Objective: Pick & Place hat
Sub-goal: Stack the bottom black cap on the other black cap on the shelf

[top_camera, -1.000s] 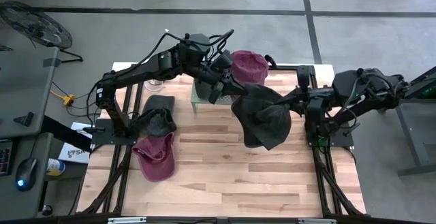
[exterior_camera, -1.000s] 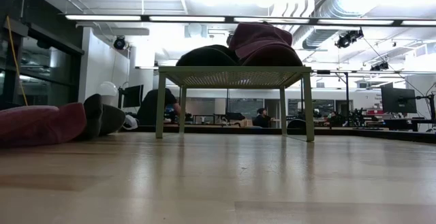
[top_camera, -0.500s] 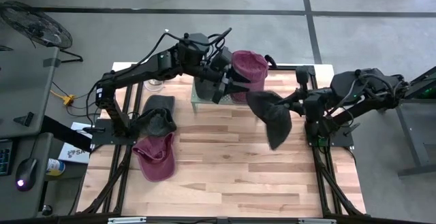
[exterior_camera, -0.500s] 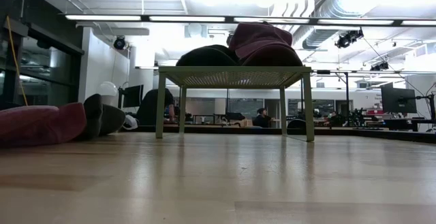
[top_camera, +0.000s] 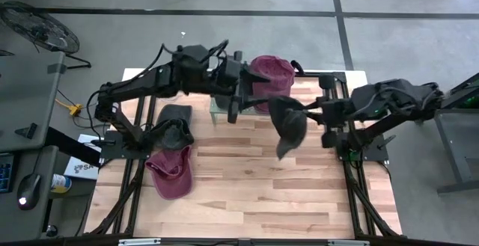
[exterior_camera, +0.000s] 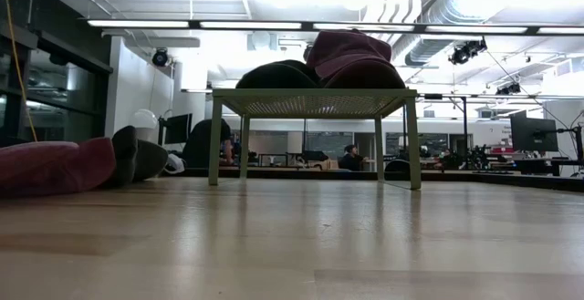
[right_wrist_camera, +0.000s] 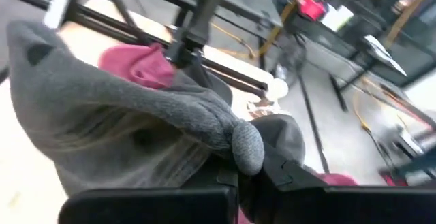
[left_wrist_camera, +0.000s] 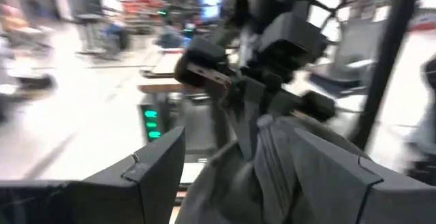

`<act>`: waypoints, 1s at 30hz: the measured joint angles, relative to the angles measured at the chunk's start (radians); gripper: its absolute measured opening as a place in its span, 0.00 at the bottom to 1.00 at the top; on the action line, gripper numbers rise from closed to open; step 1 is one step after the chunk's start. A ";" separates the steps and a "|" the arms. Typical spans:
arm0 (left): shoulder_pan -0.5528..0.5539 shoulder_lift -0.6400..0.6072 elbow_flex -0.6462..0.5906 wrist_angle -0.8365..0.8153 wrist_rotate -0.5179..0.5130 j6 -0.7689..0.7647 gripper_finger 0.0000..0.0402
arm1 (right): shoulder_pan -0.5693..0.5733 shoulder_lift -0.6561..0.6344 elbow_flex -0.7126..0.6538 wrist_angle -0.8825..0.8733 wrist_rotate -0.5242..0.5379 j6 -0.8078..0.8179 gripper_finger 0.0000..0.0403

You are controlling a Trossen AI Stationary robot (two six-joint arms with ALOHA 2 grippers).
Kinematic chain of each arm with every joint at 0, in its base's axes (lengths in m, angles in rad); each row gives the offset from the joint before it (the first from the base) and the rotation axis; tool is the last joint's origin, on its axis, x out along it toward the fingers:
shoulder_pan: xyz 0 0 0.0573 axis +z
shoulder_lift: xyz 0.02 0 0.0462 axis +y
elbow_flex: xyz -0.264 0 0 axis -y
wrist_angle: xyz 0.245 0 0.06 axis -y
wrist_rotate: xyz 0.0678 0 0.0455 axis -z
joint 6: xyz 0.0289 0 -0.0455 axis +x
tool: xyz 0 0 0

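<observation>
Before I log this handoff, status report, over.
Left gripper open, clear of the grey hat. Right gripper shut on it, hat hanging above the table. Maroon hat on the stand beside.

Bright, even light falls from ceiling strip lights (exterior_camera: pixel 301 25), which glare white above the small stand (exterior_camera: pixel 315 101). Below that stand the counter (exterior_camera: pixel 292 245) carries a pale sheen and soft reflections. Both wrist views are smeared with motion blur.
</observation>
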 joint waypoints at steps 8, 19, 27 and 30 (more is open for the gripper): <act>-0.135 -0.001 0.000 -0.011 -0.331 0.087 0.65 | -0.011 0.153 0.149 -0.029 0.195 0.206 0.00; -0.311 0.000 0.000 -0.024 -0.563 0.093 0.65 | -0.087 0.303 0.280 -0.076 0.240 0.272 0.00; -0.369 0.047 -0.001 -0.123 -0.771 0.047 0.65 | -0.109 0.328 0.282 -0.040 0.206 0.272 0.00; -0.376 0.071 0.002 -0.132 -0.781 0.000 0.65 | -0.109 0.324 0.282 -0.029 0.206 0.272 0.00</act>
